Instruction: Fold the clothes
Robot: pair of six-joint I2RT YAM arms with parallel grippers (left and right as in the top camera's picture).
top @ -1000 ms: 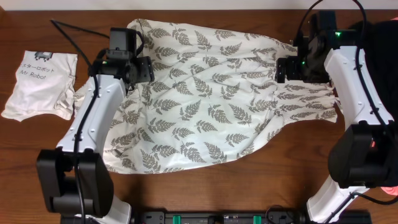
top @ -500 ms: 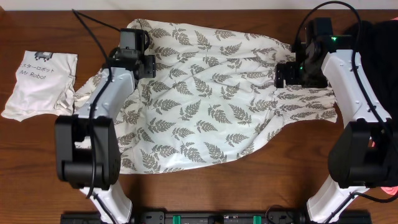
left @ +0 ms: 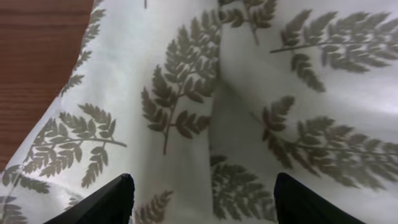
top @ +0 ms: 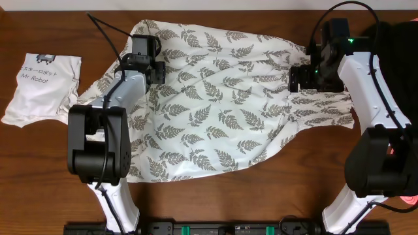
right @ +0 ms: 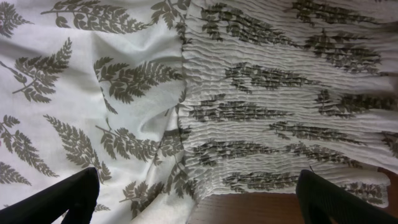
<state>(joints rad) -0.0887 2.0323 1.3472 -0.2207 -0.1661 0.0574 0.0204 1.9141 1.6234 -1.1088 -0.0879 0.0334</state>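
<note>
The clothes are one large white garment with grey fern leaves (top: 222,98), spread across the table's middle, wrinkled, with a smocked band at its right end (right: 280,106). My left gripper (top: 151,70) hovers over its upper left part; in the left wrist view the fingertips (left: 118,196) stand wide apart above the cloth (left: 205,93), holding nothing. My right gripper (top: 302,73) is over the smocked right end, its fingers (right: 68,196) wide apart above the cloth near its edge, holding nothing.
A small folded white tee lettered "Mr Robot" (top: 42,88) lies at the left. Black cloth (top: 398,39) and a bit of pink (top: 410,199) sit at the right edge. Bare wooden table (top: 274,189) shows in front.
My left arm has swung toward the far side, its gripper moving down over the garment's upper left. The right gripper shifted slightly. The garment has not moved.
</note>
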